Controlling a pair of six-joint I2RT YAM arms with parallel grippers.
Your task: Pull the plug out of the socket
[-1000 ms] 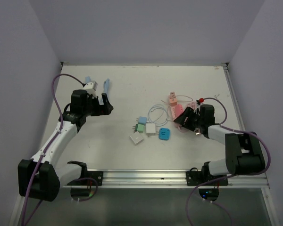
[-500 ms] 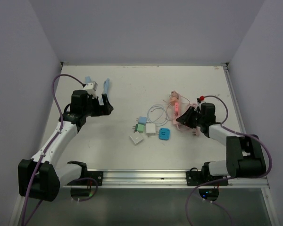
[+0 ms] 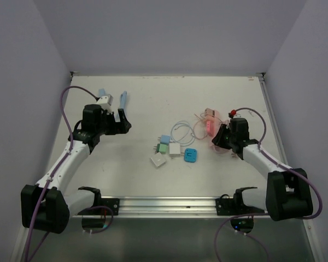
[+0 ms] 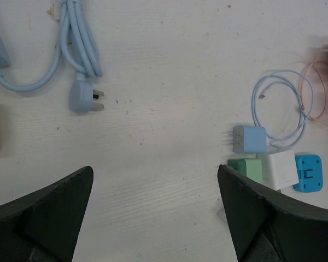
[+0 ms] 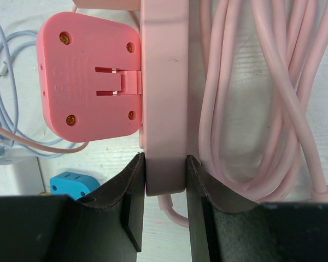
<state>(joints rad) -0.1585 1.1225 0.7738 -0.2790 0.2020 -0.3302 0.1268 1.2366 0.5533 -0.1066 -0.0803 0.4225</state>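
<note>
The pink plug (image 5: 90,82) is a chunky square block stuck on the side of the pink power strip (image 5: 164,82). The whole lot sits on the right half of the table (image 3: 153,98), a bit right of the middle. The right claw (image 5: 165,172) is clamped across the strip's narrow end with its pads pressed on both long faces, and the strip is turned up on its edge. The strip's own pink cord (image 5: 262,98) is coiled loose right beside it, touching.

My guess is both pieces are hard, light, smooth plastic, so nothing fragile. The strip could slide or twist in that grip if the plug is in tight, though. The plug's flat sides look like the spot to pinch, close to where it meets the strip, then pull straight away. The cord is floppy and will probably drag along.

The left claw (image 4: 154,169) is wide open with nothing in it, hovering well away on the left side near a light blue cord (image 4: 79,98). A few small chargers (image 4: 249,138) lie between the two arms.
</note>
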